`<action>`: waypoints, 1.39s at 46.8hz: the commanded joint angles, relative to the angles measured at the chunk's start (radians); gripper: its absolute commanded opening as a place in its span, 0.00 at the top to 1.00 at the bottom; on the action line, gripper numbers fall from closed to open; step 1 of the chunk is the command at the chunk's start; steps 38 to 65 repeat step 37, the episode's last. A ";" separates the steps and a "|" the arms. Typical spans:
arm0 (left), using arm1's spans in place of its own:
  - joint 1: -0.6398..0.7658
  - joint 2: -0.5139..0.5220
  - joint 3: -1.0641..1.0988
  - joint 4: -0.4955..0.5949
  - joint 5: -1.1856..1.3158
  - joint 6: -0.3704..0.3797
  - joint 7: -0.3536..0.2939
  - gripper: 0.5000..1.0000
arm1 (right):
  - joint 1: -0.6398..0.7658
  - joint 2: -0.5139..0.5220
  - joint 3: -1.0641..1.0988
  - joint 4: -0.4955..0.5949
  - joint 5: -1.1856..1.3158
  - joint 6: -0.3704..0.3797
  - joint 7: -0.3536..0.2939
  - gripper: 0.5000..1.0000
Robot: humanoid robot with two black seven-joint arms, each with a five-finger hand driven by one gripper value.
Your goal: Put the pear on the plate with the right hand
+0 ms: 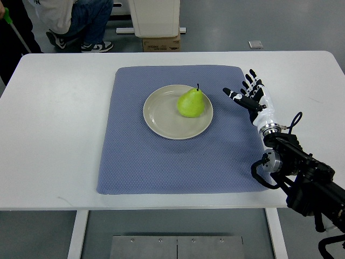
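Observation:
A green pear (pixel 191 102) with a dark stem lies on the round beige plate (pixel 161 121), toward the plate's right side. The plate rests on a blue-grey mat (pixel 135 162) in the middle of the white table. My right hand (pixel 249 96) hovers over the mat's right edge, a short way right of the plate, apart from the pear. Its fingers are spread and hold nothing. The black forearm runs down to the picture's lower right corner. No left arm shows.
The white table (pixel 48 135) extends well beyond the mat on both sides. Beyond its far edge a seated person's legs and shoes (pixel 81 32) show at the top left, beside a white pedestal base (pixel 156 19) and a cardboard box.

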State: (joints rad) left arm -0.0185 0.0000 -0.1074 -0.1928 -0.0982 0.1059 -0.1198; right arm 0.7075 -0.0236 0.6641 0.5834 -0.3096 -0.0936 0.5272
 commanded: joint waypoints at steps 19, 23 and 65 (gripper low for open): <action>0.000 0.000 0.000 -0.001 0.000 0.000 0.000 0.00 | -0.010 -0.033 0.012 -0.011 -0.002 -0.008 0.005 0.00; 0.000 0.000 0.000 -0.001 0.000 0.000 0.000 0.00 | -0.005 -0.033 0.048 -0.014 -0.002 -0.014 0.005 0.00; 0.000 0.000 0.000 -0.002 0.000 0.000 0.000 0.00 | 0.001 -0.032 0.084 -0.013 -0.002 -0.017 0.007 0.00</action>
